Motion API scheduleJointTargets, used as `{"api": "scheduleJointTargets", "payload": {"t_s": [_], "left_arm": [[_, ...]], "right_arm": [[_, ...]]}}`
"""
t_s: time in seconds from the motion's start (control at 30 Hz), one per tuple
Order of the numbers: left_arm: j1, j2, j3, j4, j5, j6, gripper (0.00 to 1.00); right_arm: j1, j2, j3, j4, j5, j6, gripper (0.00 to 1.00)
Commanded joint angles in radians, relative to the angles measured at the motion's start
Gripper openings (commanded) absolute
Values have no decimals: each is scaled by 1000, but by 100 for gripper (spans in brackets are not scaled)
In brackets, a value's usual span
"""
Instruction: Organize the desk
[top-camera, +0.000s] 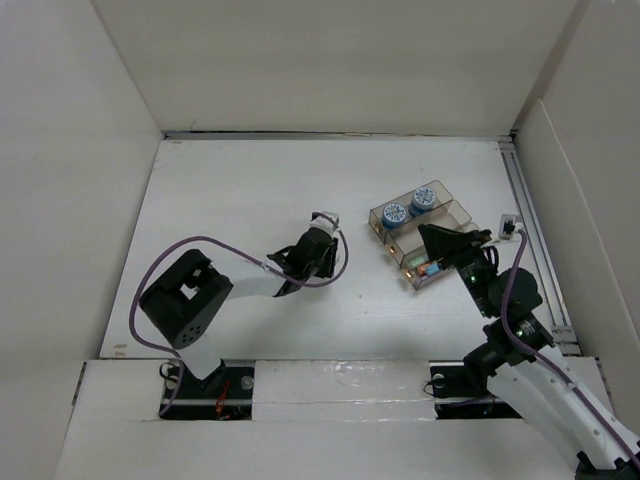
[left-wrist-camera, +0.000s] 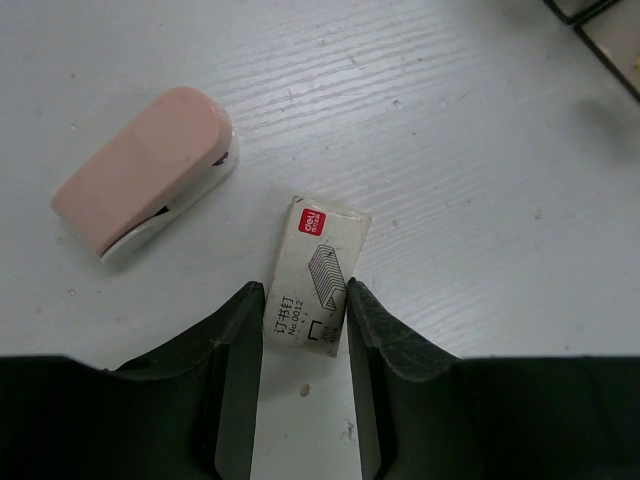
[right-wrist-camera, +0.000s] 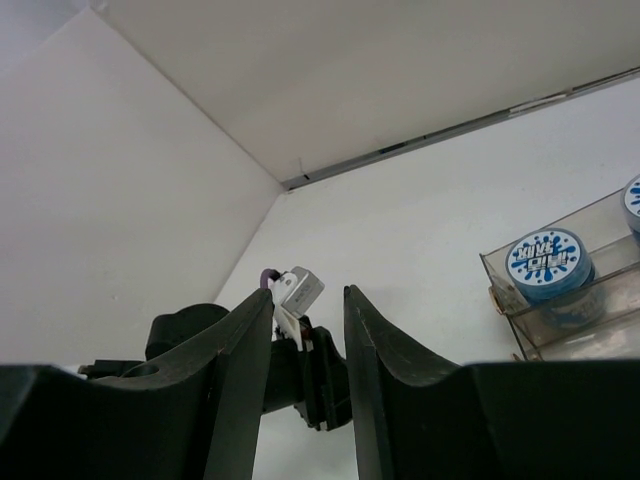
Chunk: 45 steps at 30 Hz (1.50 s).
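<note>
The white desk holds a pink stapler and a small white box of staples, both seen in the left wrist view and hidden under the left arm in the top view. My left gripper is low over the desk. Its jaws flank the near end of the box, with both fingers touching it. My right gripper is open and empty, and in the top view it hovers over the clear tray.
The clear compartmented tray holds two blue-lidded round tubs and small coloured bits. My right arm's small white and black camera shows by the metal rail at the desk's right edge. White walls stand on three sides.
</note>
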Motion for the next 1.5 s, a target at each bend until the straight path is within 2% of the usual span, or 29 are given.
{"api": "scheduleJointTargets", "payload": {"t_s": [0.0,0.2,0.37,0.57,0.77,0.9,1.07,1.23,1.47], "left_arm": [[0,-114,47,22,90,-15,15],[0,-173,134,74,248,-39,15],[-11,-98,251,137,377,-61,15],[-103,82,490,84,340,-13,16],[-103,261,677,58,360,-16,17],[-103,336,749,32,368,-22,20],[-103,363,762,35,336,-24,24],[-103,369,762,28,311,-21,38],[-103,353,749,22,291,-12,51]], "right_arm": [[-3,-20,22,38,3,1,40],[-3,-35,22,30,6,2,40],[-3,-44,23,23,22,4,40],[-3,-72,23,9,37,1,40],[-3,-92,28,-3,38,2,40],[-3,-98,23,-5,46,4,41],[-3,-96,25,-5,38,4,41],[-3,-81,26,1,21,4,41],[-3,-64,22,10,29,6,41]]}}
